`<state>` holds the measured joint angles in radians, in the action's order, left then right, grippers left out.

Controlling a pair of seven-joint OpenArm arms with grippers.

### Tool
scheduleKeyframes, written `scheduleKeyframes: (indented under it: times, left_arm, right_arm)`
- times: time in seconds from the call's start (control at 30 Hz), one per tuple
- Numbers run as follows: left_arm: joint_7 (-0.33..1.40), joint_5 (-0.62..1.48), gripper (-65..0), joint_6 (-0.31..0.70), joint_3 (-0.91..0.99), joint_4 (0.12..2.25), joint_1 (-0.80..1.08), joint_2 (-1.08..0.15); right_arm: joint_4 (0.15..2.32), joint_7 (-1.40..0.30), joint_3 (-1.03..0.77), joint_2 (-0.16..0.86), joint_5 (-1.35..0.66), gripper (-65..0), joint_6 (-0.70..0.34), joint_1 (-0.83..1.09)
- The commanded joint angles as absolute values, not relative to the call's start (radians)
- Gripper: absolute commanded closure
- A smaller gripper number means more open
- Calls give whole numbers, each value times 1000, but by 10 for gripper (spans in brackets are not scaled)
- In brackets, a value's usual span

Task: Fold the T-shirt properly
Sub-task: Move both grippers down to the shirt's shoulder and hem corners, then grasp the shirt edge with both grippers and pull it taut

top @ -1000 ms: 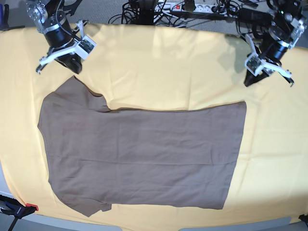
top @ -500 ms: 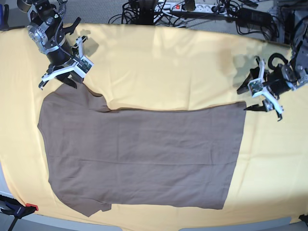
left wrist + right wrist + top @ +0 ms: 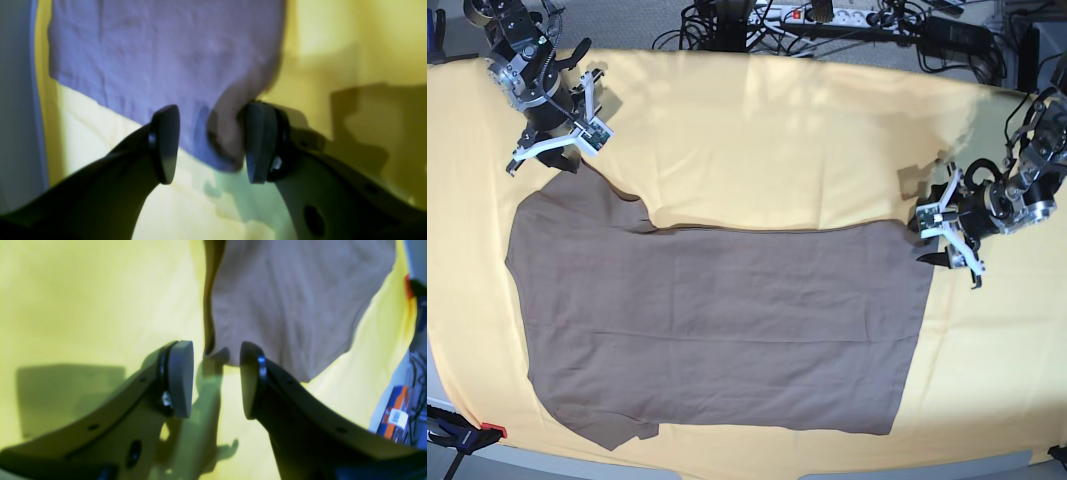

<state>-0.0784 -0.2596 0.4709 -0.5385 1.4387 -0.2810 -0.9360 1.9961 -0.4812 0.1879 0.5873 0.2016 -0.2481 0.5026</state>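
Right pincer [image 3: 555, 150]: far left in the base view, low over the yellow cloth [image 3: 777, 140], at the tip of the shirt's far-left sleeve. Its jaws stand apart.
Right pincer, wrist view [image 3: 216, 380]: the two pads frame the sleeve's tip, which lies in the gap between them. One pad [image 3: 180, 378] is over bare yellow cloth; the other looks to lie over the shirt's edge. Neither pad touches the cloth.
Shirt [image 3: 727, 330]: plain grey-brown, flat on the yellow cloth in the middle of the tabletop, sleeves at the left, hem at the right. The far edge runs nearly straight from the sleeve to the far-right corner; the near edge lies close to the tabletop's near rim.
Clamp [image 3: 472, 433]: black with a red tip, at the near-left corner, left of the shirt's near sleeve.
Cables [image 3: 827, 20]: a tangle with a power strip beyond the far rim of the tabletop.
Left pincer [image 3: 947, 240]: at the right in the base view, at the shirt's far-right corner. Its jaws are apart.
Left pincer, wrist view [image 3: 209, 143]: the shirt [image 3: 166, 60] fills the upper part; its corner bulges up in the gap. The right-hand pad [image 3: 260, 143] touches that raised fold. The left-hand pad stands clear, over the shirt's edge.
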Motion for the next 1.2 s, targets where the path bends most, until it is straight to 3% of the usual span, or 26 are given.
scheduleKeyframes:
  times: [0.0, 0.1, 0.2, 0.27, 0.33, 0.43, 0.5, 0.53, 0.6, 0.77, 1.07, 1.17]
  left_arm:
    - [-75, -262, -327, 467, -539, 1433, -316, -940]
    - [-75, -260, -318, 472, -542, 1417, -345, -908]
    - [-63, -261, -184, 471, -542, 1417, -347, -897]
    - [-46, -249, -69, 471, -542, 1417, -347, -897]
    - [-44, -250, 0, 471, -542, 1417, -347, -898]
    - [-43, -250, 0, 471, -542, 1417, -347, -898]
    - [-25, -250, 0, 468, -542, 1417, -347, -898]
    - [-25, -249, 0, 455, -542, 1417, -347, -898]
    - [-21, -241, 0, 423, -542, 1418, -348, -898]
    - [-19, -170, 0, 431, -542, 1420, -393, -904]
    - [-22, -4, 0, 683, -542, 1442, -461, -952]
    - [-22, 25, 0, 698, -542, 1473, -445, -988]
  right_arm:
    - [1990, -482, 183, 601, 209, -262, -263, 481]
    - [1950, -482, 183, 602, 209, -292, -299, 440]
    - [1927, -482, 183, 602, 199, -333, -323, 407]
    - [1913, -482, 183, 603, 172, -334, -343, 387]
    - [1896, -482, 183, 608, 154, -334, -359, 372]
    - [1866, -482, 183, 620, 153, -318, -363, 366]
    - [1849, -482, 183, 626, 152, -251, -364, 366]
    - [1841, -482, 183, 629, 153, -192, -363, 366]
    - [1833, -484, 183, 634, 153, 0, -363, 366]
    - [1858, -493, 183, 667, 157, 0, -284, 366]
    - [1983, -641, 183, 813, 50, 0, -270, 369]
    - [1986, -653, 183, 849, 48, 0, -269, 373]
